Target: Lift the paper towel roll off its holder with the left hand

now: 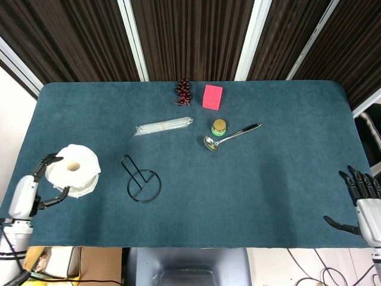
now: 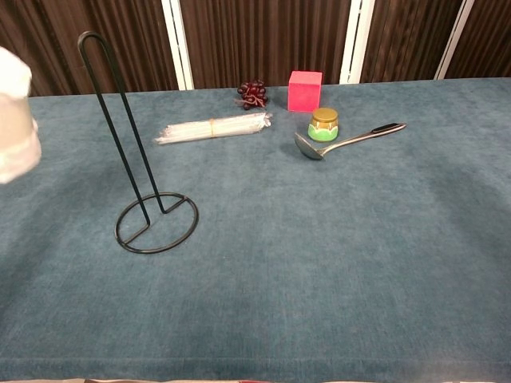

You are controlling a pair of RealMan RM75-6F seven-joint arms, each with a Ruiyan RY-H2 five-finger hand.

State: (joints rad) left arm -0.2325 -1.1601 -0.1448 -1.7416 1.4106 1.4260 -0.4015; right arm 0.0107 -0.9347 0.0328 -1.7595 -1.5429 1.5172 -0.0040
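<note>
The white paper towel roll (image 1: 73, 170) is off its holder, near the table's left edge, and my left hand (image 1: 31, 192) grips it from the side. In the chest view only the roll's edge (image 2: 14, 116) shows at the far left; the hand is hidden there. The black wire holder (image 1: 140, 180) stands bare, its upright loop (image 2: 112, 120) rising from a round base (image 2: 156, 223). My right hand (image 1: 361, 201) hangs open off the table's right front corner, holding nothing.
A bundle of clear straws (image 1: 163, 126), a dark grape bunch (image 1: 183, 92), a pink cube (image 1: 212, 96), a small green jar with a gold lid (image 1: 219, 127) and a metal spoon (image 1: 232, 136) lie across the back middle of the blue table (image 1: 268, 190).
</note>
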